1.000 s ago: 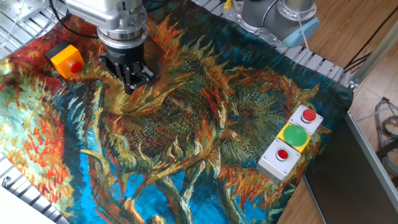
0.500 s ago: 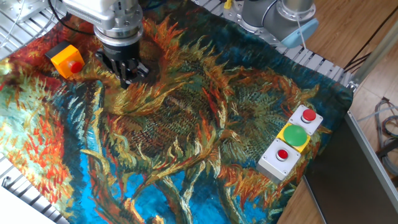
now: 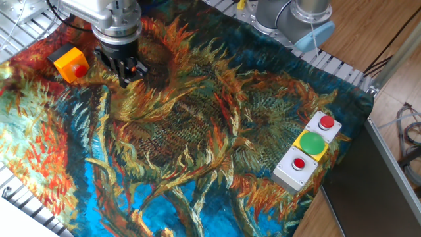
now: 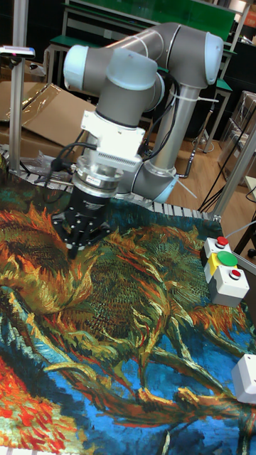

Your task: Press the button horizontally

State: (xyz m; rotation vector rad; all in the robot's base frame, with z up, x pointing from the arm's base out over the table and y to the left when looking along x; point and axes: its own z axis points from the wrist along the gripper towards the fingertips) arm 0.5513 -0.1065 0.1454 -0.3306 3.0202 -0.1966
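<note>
A small orange-yellow box [image 3: 67, 61] sits at the far left of the sunflower-print cloth. The round red button [image 3: 79, 68] is set in its side, facing right and toward the front. My gripper [image 3: 125, 79] hangs just to the right of the box, fingers pointing down well above the cloth, a short gap away from the button. In the tall fixed view the black fingertips [image 4: 73, 247] meet at a point with nothing between them. That view does not show the box or the button.
At the right edge stand a grey box with a red button [image 3: 327, 125], a yellow box with a big green button [image 3: 312, 143] and another grey box with a red button [image 3: 297, 166]. The arm's base [image 3: 289, 16] is at the back.
The gripper has moved left and slightly back across the cloth, closing in on the orange box. Nothing else has moved.
</note>
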